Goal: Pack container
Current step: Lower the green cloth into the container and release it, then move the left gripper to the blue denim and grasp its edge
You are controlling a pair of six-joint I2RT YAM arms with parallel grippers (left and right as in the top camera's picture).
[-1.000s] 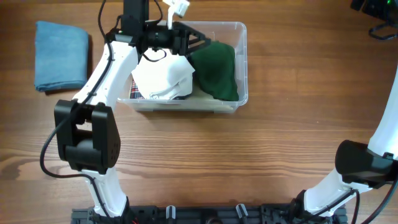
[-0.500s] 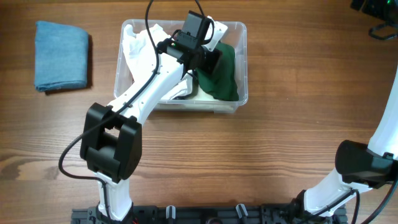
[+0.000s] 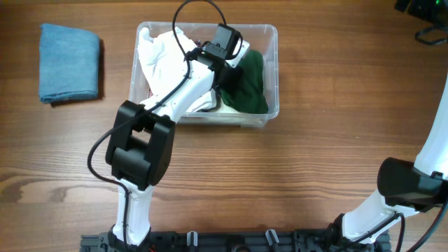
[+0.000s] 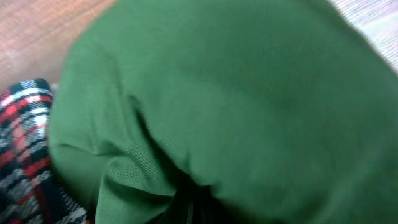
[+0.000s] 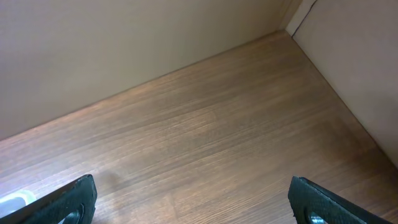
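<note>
The left gripper point(image 3: 236, 72) pinches shut on green cloth point(image 4: 217, 93); right gripper point(image 5: 193, 208) gapes, empty. The container point(image 3: 274, 63) runs left-right, mouth up.

Left gripper point(image 3: 236, 68): moved from the back rim of the container point(image 3: 274, 42) to down inside its right half | jaws: half apart, now closed on the green cloth point(image 3: 253, 87) | white cloth point(image 3: 157, 59): still in the container's left half

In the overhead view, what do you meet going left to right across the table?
blue folded cloth → white cloth → green cloth, both cloths inside the container → right arm
</note>
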